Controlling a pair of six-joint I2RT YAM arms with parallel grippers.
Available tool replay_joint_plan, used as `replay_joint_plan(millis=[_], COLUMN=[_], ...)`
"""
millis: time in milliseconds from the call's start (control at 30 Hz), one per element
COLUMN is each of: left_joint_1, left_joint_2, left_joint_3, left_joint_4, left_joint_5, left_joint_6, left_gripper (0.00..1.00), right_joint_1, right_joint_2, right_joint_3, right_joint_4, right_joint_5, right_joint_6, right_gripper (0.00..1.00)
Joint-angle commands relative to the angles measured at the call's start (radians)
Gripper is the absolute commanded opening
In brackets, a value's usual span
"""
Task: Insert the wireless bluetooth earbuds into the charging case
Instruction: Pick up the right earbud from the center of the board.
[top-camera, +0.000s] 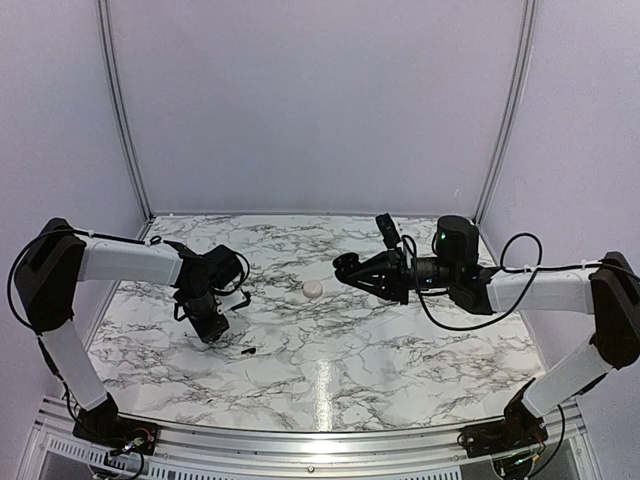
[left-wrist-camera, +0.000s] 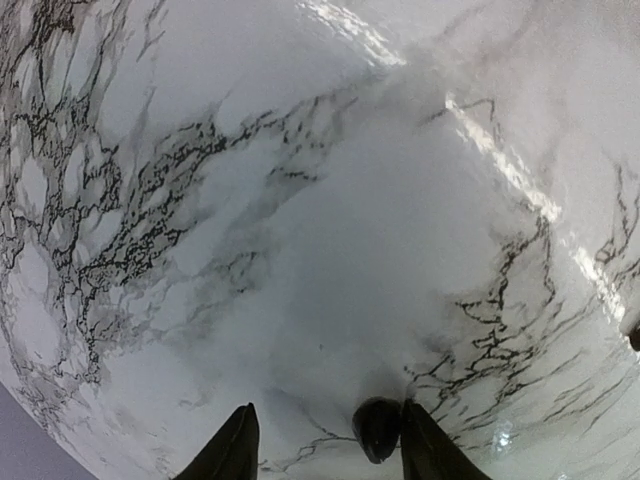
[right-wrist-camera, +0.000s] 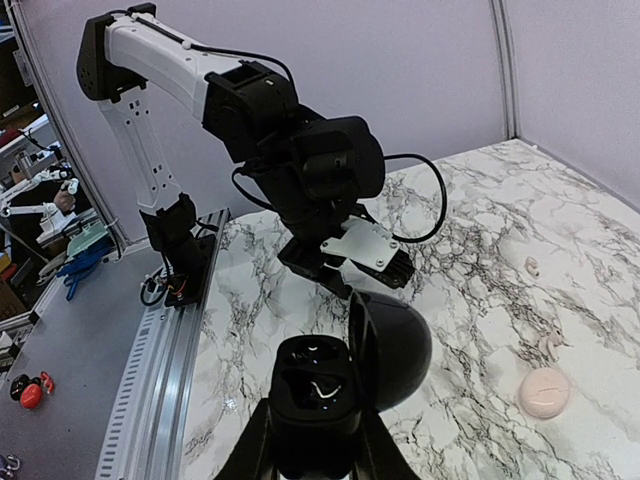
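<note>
Left pincer (left-wrist-camera: 327, 410), seemingly slack, around earbud (left-wrist-camera: 378, 428)

A glossy black round puck-shaped case (right-wrist-camera: 318, 385), lid hinged open, sits clamped in the right tool (right-wrist-camera: 318, 425). Below it spreads a black-veined white marble surface (top-camera: 400, 350).

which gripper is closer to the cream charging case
right. the right gripper, shut on an open black round case, is just beyond and right of the cream charging case; the left gripper is farther off to its left
</note>
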Motion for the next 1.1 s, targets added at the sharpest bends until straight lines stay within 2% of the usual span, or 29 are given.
replay_joint_plan(millis=[0,133,633,1067], left_joint_1=[-0.003,0.001,0.037,0.100], left_joint_2=[0.041,0.065,0.086,0.130], left_joint_3=[0.033,0.040,0.059,0.067], left_joint_4=[0.017,0.014,-0.010,-0.046], left_joint_5=[0.008,0.017,0.056,0.143], left_joint_6=[-0.047,-0.077,-0.158,-0.249], left_gripper=[0.46,0.39,0.28,0.24], right_joint_1=[-0.004,-0.003,-0.005,-0.005], right_joint_2=[0.005,0.003,0.003,0.006], right_joint_3=[0.026,0.026,0.030,0.034], right_joint_4=[0.012,0.007,-0.002,0.000], right_joint_5=[-0.012,-0.010,-0.010,-0.015], right_joint_6=[0.000,-0.002,-0.003,-0.001], right_gripper=[0.00,0.00,0.00,0.00])
